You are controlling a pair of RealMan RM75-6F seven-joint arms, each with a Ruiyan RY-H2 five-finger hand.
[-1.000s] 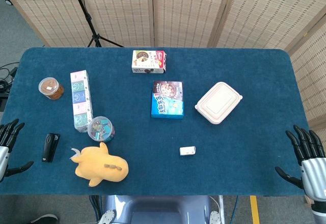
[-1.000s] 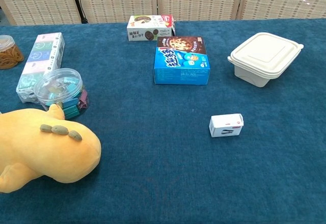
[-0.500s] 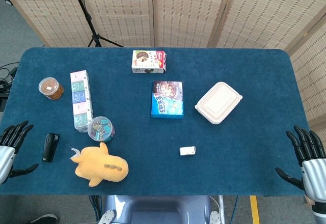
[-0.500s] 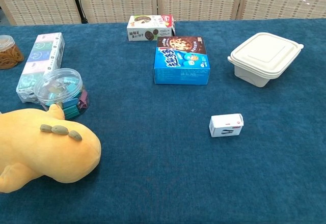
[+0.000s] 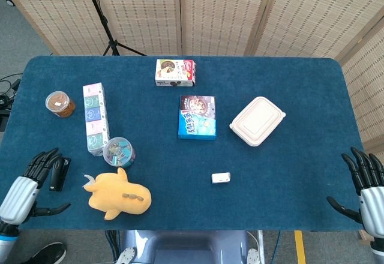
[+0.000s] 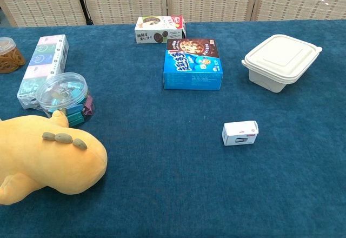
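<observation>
Left hand point(image 5: 27, 187) had advanced, fingers spread and empty, beside black stapler point(image 5: 58, 173) at its two o'clock: likely rigid, light; grasp mid-body.

Both the left hand point(image 5: 27, 186) and the right hand point(image 5: 366, 189) have silver-white backs and slim black fingers point(image 5: 42, 161).
</observation>
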